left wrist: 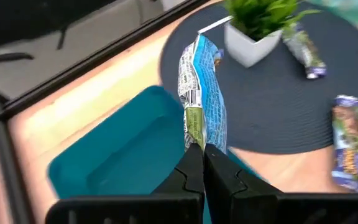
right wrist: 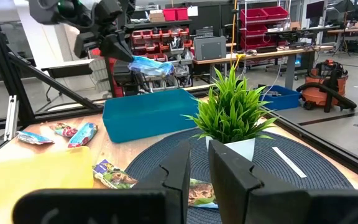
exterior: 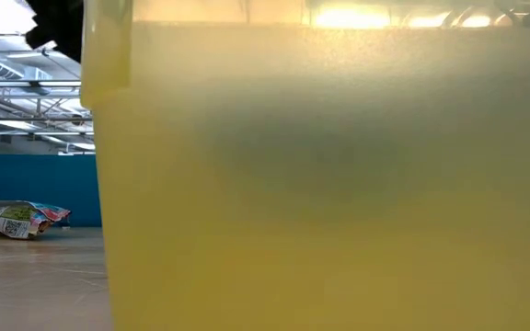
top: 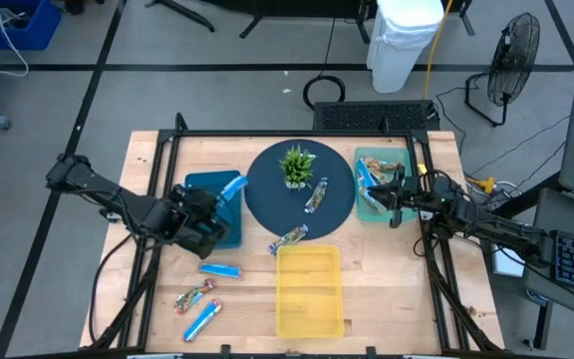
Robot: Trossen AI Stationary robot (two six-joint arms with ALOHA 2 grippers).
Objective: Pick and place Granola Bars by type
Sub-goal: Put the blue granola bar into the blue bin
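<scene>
Three bars (top: 207, 295) lie on the wooden table (top: 387, 289); left end effector (top: 210, 209) grips a blue bar (top: 232, 186).

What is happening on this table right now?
The left gripper is shut on a blue-wrapped granola bar and holds it above the blue bin at the table's left. The right gripper sits over the teal tray on the right, which already holds some bars; its jaws stand slightly apart with nothing between them. Two bars lie on the dark round mat beside the small plant, three more lie on the wood at front left, and the yellow tray looks empty.
</scene>
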